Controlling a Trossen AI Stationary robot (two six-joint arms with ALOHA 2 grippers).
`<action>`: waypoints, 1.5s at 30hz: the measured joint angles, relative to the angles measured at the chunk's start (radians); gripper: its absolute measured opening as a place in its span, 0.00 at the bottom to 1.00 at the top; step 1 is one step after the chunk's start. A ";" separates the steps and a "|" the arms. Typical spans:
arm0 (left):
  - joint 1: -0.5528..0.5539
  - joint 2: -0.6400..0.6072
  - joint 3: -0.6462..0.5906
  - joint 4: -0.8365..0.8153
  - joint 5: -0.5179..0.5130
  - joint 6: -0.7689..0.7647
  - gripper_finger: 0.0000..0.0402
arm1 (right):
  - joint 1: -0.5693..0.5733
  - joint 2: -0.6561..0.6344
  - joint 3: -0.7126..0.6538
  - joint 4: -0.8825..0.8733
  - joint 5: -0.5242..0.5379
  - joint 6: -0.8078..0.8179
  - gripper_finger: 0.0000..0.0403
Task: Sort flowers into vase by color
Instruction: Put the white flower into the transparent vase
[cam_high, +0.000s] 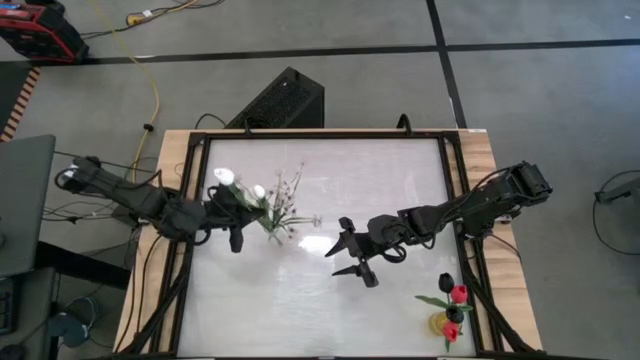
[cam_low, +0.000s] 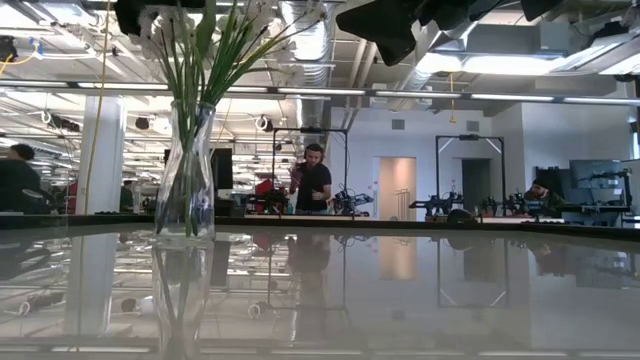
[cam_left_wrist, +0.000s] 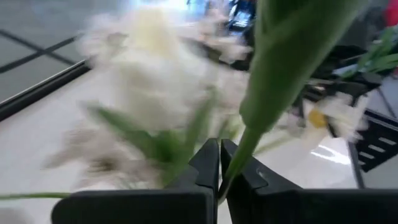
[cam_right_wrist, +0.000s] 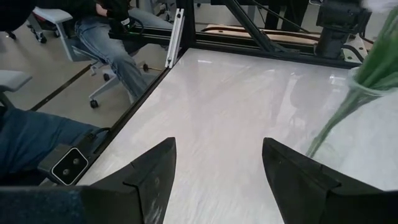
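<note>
A clear glass vase (cam_low: 187, 185) stands left of the table's middle, with white flowers (cam_high: 258, 192) and sprigs of small white blossoms (cam_high: 290, 195) standing in it. My left gripper (cam_left_wrist: 219, 168) is among these flowers (cam_high: 245, 207), shut on a green stem. My right gripper (cam_high: 350, 255) hangs open over the middle of the table, with nothing between its fingers (cam_right_wrist: 217, 168). At the near right corner, red flowers (cam_high: 458, 293) and two dark ones (cam_high: 446, 282) stand in a small yellowish vase (cam_high: 438, 322). My left gripper pinches a thin green stem (cam_left_wrist: 231, 177) between its two fingers, just below a leaf. The leaf widens as it rises away from the fingertips (cam_left_wrist: 292, 56). The fingers reach in from the table's left, slanting slightly down. Which flower the leaf belongs to cannot be told.
A black frame (cam_high: 455, 190) runs around the white tabletop, with a wide bare stretch between the two vases. A black box (cam_high: 285, 100) sits beyond the far edge. A seated person (cam_right_wrist: 106, 43) shows beside the table, and another person (cam_low: 313, 180) stands in the room behind.
</note>
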 joint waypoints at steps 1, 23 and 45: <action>0.008 0.000 0.010 -0.027 0.001 -0.015 0.00 | 0.000 0.000 0.000 0.000 0.000 0.000 0.66; 0.041 0.168 0.020 -0.106 0.149 0.022 0.00 | 0.001 0.000 0.000 -0.015 0.000 0.000 0.66; 0.041 0.164 0.091 -0.281 0.306 0.092 0.45 | 0.001 0.000 0.000 -0.042 0.000 0.000 0.66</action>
